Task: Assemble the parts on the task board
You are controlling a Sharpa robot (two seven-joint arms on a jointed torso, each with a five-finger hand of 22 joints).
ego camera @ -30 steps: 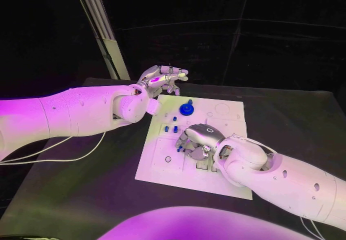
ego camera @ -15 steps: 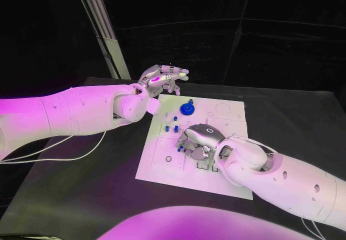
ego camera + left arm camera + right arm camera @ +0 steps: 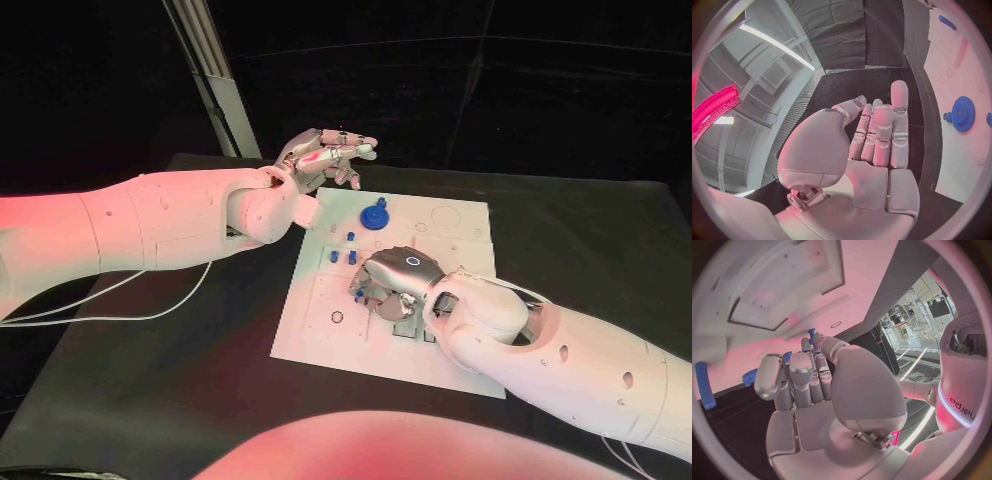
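Right hand (image 3: 397,282) is down over the middle of the task board (image 3: 325,330), fingers curled toward the plate. In the right wrist view a small blue peg (image 3: 811,334) sits at its fingertips (image 3: 817,342), so I judge it is pinching that part (contact itself is partly hidden by the fingers). The step looks like seating this peg into a socket on the board. The next move calls for lining the peg upright over its hole and pressing straight down, then letting go without tipping it; which hole is the target I cannot tell.

Left hand (image 3: 325,155) hovers above the far left corner of the board, over the black counter (image 3: 144,380), fingers loosely bent and apart, holding nothing. The left wrist view shows the palm bare.

Other parts: a blue gear (image 3: 376,217) lies on the far part of the board near the left hand, also seen in the left wrist view (image 3: 963,113). Small blue pegs (image 3: 340,250) stand just left of the right hand. A long blue piece (image 3: 704,385) shows at the board's edge in the right wrist view.

Versus a second ago: both hands stay where they were, the right hand shifted only slightly over the same spot. Gear and standing pegs unmoved.
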